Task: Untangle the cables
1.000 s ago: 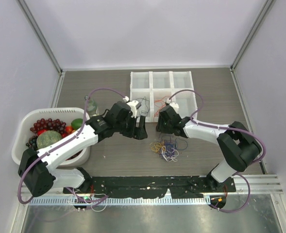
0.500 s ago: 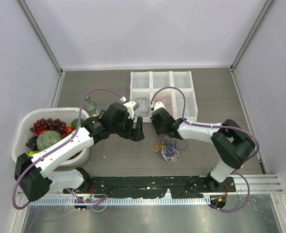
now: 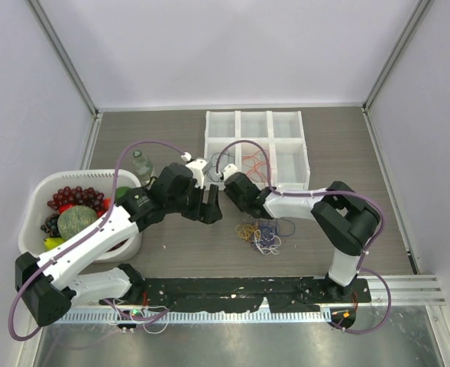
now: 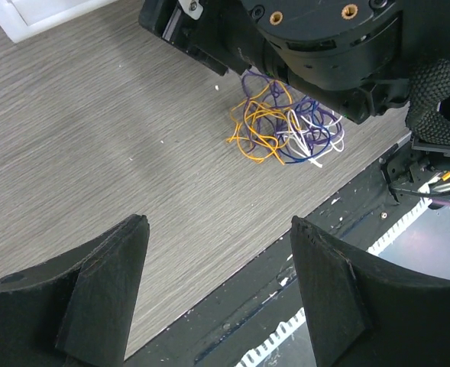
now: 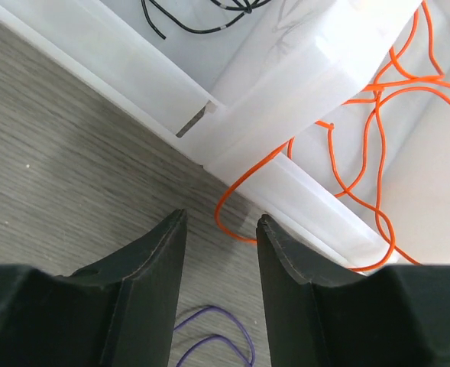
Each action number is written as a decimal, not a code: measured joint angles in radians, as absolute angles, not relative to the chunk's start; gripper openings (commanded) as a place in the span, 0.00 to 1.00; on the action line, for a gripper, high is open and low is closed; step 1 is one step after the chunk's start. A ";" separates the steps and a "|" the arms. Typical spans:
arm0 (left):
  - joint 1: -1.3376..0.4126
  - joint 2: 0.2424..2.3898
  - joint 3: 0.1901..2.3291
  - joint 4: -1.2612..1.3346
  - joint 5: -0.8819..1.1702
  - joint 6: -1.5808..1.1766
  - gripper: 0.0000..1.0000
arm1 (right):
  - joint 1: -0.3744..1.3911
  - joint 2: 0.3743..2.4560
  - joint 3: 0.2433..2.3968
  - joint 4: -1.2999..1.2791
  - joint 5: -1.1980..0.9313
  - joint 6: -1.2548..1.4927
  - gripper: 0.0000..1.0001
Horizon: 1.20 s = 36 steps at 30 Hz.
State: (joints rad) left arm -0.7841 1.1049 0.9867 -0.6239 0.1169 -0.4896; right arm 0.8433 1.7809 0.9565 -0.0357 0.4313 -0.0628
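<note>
The cables lie as a tangle (image 3: 261, 233) of yellow-orange, purple-blue and white strands on the table just in front of my two grippers; it also shows in the left wrist view (image 4: 286, 126). A red-orange cable (image 5: 377, 130) sits in a compartment of the white tray (image 5: 301, 76), one loop spilling over the rim onto the table. A black cable (image 5: 179, 29) lies in the neighbouring compartment. My right gripper (image 5: 221, 218) is open, its tips either side of that spilled loop, gripping nothing. My left gripper (image 4: 218, 223) is open and empty, left of the tangle.
The white compartment tray (image 3: 289, 115) stands behind the grippers. A white basket (image 3: 72, 176) of fruit sits at the left, a small bottle (image 3: 140, 164) behind it. A lone purple strand (image 5: 213, 336) lies under the right gripper. A black base rail (image 3: 232, 289) runs along the near edge.
My right gripper has turned at the tray's front edge and opened a little wider. The left gripper has shifted slightly left. The tangle has not moved.
</note>
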 measured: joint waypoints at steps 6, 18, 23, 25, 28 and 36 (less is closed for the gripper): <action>-0.784 1.094 0.987 -0.645 0.103 -0.491 0.79 | 0.858 1.806 0.966 -0.015 0.469 -0.087 0.14; -0.784 1.119 0.987 -0.637 0.102 -0.499 0.78 | 0.903 1.649 0.967 -0.068 0.492 -0.105 0.01; -0.784 1.129 0.993 -0.632 0.106 -0.511 0.78 | 0.785 1.562 0.986 -0.058 0.366 -0.078 0.01; -0.785 1.129 0.997 -0.630 0.106 -0.514 0.78 | 0.710 1.565 0.991 -0.046 0.293 -0.060 0.01; -0.784 1.129 1.003 -0.632 0.105 -0.515 0.77 | 0.612 1.596 1.004 -0.030 0.199 -0.038 0.01; -0.784 1.115 1.019 -0.651 0.086 -0.511 0.77 | 0.508 1.826 1.161 -0.015 0.075 0.009 0.01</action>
